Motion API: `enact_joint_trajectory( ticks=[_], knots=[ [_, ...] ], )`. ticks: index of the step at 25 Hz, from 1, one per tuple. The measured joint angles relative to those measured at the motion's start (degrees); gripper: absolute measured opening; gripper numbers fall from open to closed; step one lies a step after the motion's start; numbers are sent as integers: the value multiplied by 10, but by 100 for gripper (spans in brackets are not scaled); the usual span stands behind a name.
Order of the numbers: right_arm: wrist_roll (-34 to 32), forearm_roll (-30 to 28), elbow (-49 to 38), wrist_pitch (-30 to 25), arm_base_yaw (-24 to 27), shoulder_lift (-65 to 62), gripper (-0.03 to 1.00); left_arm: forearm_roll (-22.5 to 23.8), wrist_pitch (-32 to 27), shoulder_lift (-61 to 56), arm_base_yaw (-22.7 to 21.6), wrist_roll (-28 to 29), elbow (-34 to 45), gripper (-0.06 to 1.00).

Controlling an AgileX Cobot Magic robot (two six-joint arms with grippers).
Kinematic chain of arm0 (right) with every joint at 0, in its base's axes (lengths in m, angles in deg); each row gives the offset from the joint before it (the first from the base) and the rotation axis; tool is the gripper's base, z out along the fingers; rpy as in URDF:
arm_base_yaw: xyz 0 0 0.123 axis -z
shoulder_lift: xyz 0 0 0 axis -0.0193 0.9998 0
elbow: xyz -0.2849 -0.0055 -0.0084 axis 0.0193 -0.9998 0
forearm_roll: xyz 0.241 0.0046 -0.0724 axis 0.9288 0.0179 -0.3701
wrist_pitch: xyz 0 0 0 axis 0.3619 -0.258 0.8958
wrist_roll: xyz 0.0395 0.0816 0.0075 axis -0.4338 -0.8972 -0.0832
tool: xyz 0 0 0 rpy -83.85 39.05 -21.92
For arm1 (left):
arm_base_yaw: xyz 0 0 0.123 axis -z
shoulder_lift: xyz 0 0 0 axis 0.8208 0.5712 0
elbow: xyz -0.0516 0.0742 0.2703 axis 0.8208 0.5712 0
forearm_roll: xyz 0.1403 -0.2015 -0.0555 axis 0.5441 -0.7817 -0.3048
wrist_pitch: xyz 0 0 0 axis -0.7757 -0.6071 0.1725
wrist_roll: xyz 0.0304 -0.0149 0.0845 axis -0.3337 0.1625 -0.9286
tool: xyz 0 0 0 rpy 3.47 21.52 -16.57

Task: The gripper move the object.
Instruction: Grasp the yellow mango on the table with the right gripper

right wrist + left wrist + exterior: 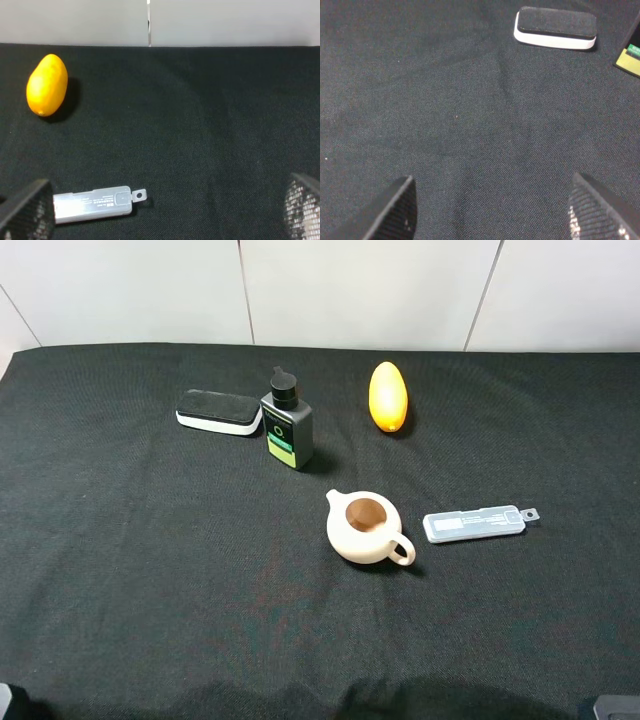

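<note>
Mango (387, 396): lies on its side on the black cloth (150, 590), on the far side of the teapot (365, 528) and slightly right of it, well apart from it, long axis running roughly toward the white wall panels (350, 290). Nothing touches it; skin glossy, orange-yellow. Teapot: cream, upright, open top showing a brown interior, spout to the far left, handle to the near right. Black bottle (287, 422) with green-and-yellow label: upright, on the far side of the teapot and to its left, between teapot and whiteboard eraser (218, 412). Eraser: white base, black felt up, farther left of the teapot than the bottle, just beside the bottle, contact not discernible. Clear plastic case (474, 523): flat on the cloth just right of the teapot, not touching it, tab end pointing away from the teapot. Left gripper (495, 215): fingers spread wide, nothing between them, over bare cloth; its wrist view shows the eraser and a corner of the bottle ahead, teapot out of that view. Right gripper (165, 210): fingers spread wide, released, holding nothing; in its wrist view the case lies near one fingertip (27, 210), and the mango sits well beyond the case, near the far edge of the cloth.
</note>
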Motion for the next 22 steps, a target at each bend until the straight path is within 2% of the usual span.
enact_joint_trajectory(
  ticks=[16, 22],
  knots=[
    [-12, 1, 0, 0, 0, 2, 69, 0, 0, 0, 0, 0, 0, 68],
    [-28, -5, 20, 31, 0, 94, 69, 0, 0, 0, 0, 0, 0, 68]
  ],
)
